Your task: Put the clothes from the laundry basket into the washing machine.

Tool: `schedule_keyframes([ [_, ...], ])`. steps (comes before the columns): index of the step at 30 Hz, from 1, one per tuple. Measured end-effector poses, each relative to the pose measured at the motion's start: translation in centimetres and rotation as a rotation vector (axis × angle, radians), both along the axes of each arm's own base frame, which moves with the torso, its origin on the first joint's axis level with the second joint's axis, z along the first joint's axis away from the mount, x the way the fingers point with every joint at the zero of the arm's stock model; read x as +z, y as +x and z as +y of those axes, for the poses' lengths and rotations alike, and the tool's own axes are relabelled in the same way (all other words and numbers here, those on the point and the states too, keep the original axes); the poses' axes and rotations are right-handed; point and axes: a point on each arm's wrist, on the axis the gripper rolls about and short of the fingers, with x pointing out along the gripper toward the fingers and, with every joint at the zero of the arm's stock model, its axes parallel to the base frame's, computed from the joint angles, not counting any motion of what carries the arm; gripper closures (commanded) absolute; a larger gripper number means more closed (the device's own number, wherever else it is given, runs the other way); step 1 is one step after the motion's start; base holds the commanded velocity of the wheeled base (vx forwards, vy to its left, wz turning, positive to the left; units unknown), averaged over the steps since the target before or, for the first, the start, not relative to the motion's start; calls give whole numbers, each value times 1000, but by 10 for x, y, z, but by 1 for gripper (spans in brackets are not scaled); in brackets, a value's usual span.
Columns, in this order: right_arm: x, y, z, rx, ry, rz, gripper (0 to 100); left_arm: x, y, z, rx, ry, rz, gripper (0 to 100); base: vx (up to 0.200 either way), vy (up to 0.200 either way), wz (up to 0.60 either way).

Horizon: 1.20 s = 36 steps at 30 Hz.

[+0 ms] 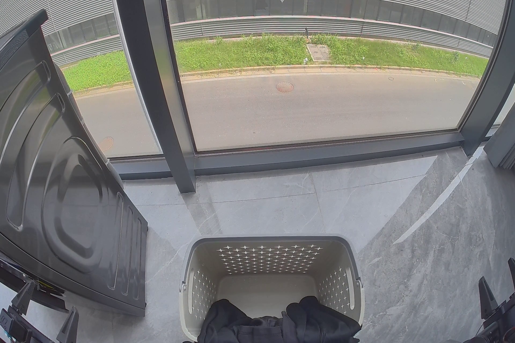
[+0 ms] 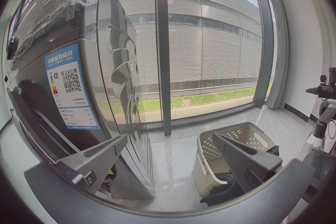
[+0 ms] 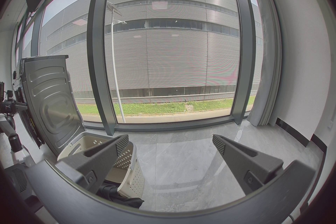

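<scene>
In your head view the white perforated laundry basket (image 1: 268,258) sits on the grey tiled floor (image 1: 257,204) at 6 o'clock, and the clothes (image 1: 279,325) (dark, crumpled garments, black as far as you can tell) lie draped over the basket's near rim, with the far part of its bottom bare. The washing machine (image 1: 64,188) stands at 9 o'clock, its dark ribbed side panel facing the basket and just beside the basket's left wall, with a strip of floor between them. Your left end effector (image 1: 47,309) is low at 7 o'clock, close to the machine's near corner, its fingers spread apart and holding nothing. The left wrist view shows the same wide gap, with the machine's labelled front on one side and the basket on the other. Your right end effector (image 1: 499,282) is at 4 o'clock, well apart from the basket, its fingers also apart and empty. A large window (image 1: 322,65) runs across 12 o'clock behind the basket.
</scene>
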Motion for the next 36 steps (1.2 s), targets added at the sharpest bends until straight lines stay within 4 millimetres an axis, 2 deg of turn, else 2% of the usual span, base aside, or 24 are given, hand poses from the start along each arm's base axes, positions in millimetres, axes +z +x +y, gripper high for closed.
schedule_keyframes([
  [32, 0, 0, 0, 0, 0, 0, 0, 0, 0, 0, 0, 0, 0, 0, -200, 0, 0],
  [36, 0, 0, 0, 0, 0, 0, 0, 0, 0, 0, 0, 0, 0, 0, 0, 0, 0],
])
